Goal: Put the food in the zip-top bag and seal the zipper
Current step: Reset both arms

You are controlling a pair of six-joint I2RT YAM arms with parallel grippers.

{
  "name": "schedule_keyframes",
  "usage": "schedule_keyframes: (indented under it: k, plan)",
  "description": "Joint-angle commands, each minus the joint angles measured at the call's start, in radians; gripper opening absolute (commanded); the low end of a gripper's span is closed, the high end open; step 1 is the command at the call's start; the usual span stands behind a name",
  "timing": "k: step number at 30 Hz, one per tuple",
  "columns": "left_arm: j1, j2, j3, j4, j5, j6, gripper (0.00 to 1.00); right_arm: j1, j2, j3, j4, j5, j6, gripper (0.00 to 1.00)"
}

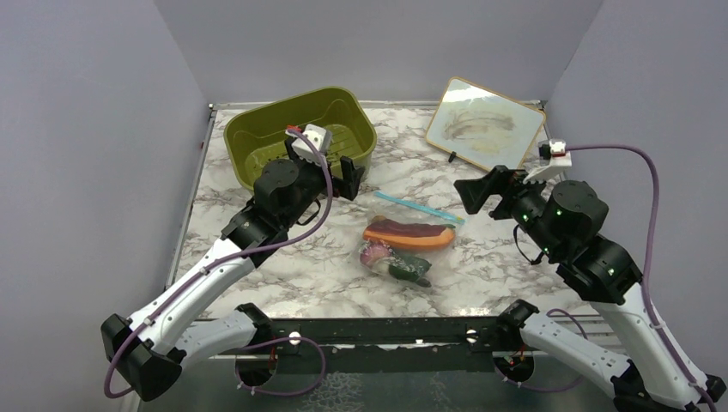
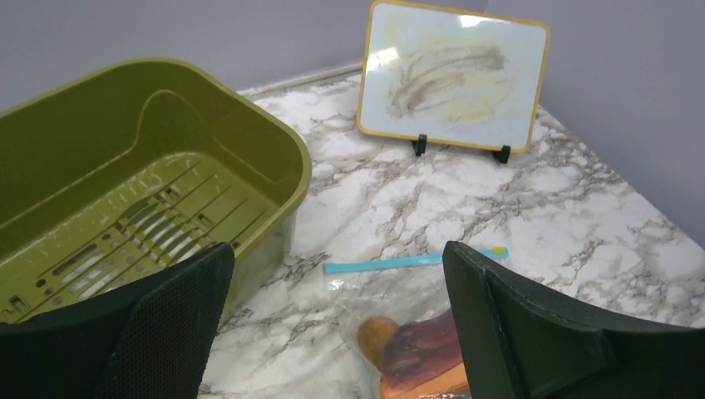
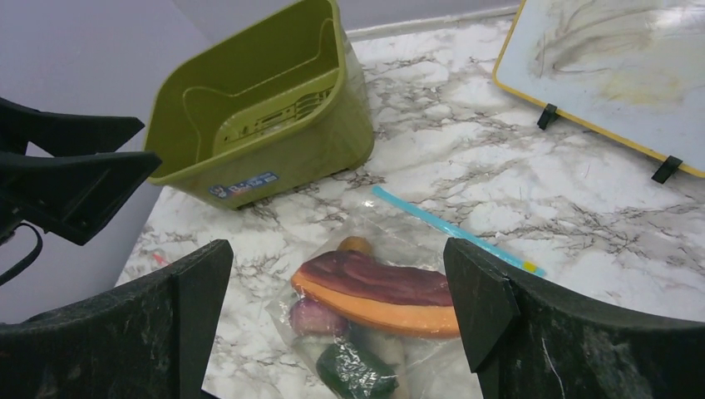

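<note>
Hovering above the worktop (image 1: 283,275), the left end effector (image 2: 338,253) is spreading its fingers wide and holding nothing, just beside the green tub (image 1: 300,137). The right end effector (image 3: 337,249) is hanging on the other side, spread wide and empty too. Between them the zip-top bag (image 3: 399,237) is lying flat on the worktop. The food (image 1: 403,245) is sitting inside it: a hot-dog piece (image 3: 374,291), an onion (image 3: 314,317) and a green vegetable (image 3: 353,370). The zipper (image 1: 418,208) is running along the bag's far edge. A whiteboard (image 1: 485,123) is leaning at the back.
</note>
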Motion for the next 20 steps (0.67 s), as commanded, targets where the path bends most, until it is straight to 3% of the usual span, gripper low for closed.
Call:
schedule_keyframes:
  k: [1,20]
  plan:
    - [0.0,-0.05,0.048,0.011,-0.035,-0.011,0.99,-0.004,-0.02,0.042,-0.045,0.047,0.023,1.0]
    - [0.0,-0.025,0.032,0.013,-0.041,-0.045,0.99,-0.004,-0.042,0.005,-0.024,0.027,0.019,1.0]
